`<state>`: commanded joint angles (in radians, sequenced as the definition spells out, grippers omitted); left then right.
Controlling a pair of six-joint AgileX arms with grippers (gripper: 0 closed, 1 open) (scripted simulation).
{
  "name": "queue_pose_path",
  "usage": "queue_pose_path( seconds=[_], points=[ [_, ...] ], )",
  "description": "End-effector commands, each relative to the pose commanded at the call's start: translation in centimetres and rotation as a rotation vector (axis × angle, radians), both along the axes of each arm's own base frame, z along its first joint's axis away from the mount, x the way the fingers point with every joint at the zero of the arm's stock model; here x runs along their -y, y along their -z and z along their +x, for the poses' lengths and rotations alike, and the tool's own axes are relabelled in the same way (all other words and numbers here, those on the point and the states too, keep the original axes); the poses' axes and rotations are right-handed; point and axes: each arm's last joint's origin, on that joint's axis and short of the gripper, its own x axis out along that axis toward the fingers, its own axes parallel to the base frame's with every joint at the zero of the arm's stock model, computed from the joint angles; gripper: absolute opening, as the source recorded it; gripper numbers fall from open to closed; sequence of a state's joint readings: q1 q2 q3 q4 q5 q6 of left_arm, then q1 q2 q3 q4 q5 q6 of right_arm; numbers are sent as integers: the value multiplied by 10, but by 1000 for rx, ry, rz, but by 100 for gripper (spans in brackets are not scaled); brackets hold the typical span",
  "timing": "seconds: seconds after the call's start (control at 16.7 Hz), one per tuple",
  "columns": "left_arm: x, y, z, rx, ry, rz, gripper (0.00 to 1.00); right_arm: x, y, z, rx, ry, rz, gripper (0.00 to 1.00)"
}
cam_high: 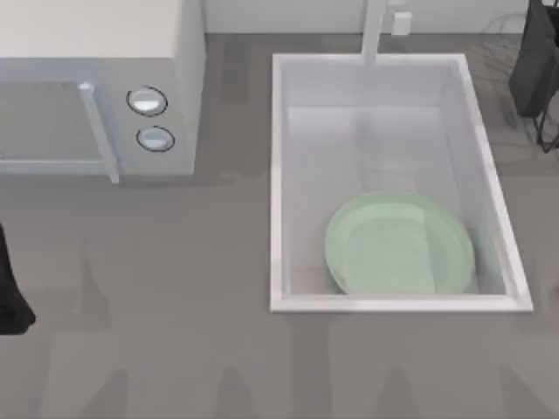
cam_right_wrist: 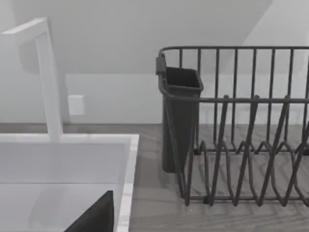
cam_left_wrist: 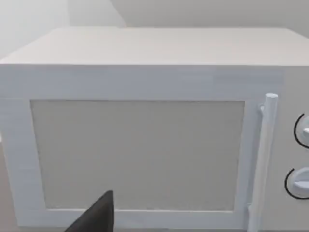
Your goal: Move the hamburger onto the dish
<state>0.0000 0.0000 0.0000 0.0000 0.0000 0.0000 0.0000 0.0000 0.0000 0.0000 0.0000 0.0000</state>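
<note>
Dish (cam_high: pixel 399 244), a large round pale green translucent plate with a raised rim, lies inside the white rectangular sink basin (cam_high: pixel 281 175), toward the basin's 6 o'clock end. A white boxy microwave (cam_high: pixel 175 52) with two round knobs and a closed door stands on the grey counter (cam_high: pixel 175 279) at 10 o'clock from the dish. A dark wire dish rack (cam_right_wrist: pixel 241 145) sits near the sink's 2 o'clock corner. The left arm (cam_high: pixel 10 288) waits at the counter's 9 o'clock edge, the right arm (cam_high: pixel 534 61) at 3 o'clock. Whether either tool is open or closed, I cannot tell.
</note>
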Motion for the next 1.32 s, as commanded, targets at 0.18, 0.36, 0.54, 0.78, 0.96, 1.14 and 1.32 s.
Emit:
queue_pose_path(
  seconds=[0.18,0.36,0.54,0.78,0.96,1.14,1.32],
  points=[
    [0,0,0,0,0,0,100,0,-2,0,-8,1,-4,100],
    [0,0,0,0,0,0,100,0,-17,2,-83,3,-40,100],
    [0,0,0,0,0,0,100,0,-38,12,-246,-5,-100,100],
    [0,0,0,0,0,0,100,1,-57,48,-600,-50,-192,100],
    [0,0,0,0,0,0,100,2,-54,88,-909,-113,-251,100],
    [0,0,0,0,0,0,100,4,-44,127,-1175,-190,-296,100],
    [0,0,0,0,0,0,100,6,-32,161,-1362,-265,-329,100]
  ],
)
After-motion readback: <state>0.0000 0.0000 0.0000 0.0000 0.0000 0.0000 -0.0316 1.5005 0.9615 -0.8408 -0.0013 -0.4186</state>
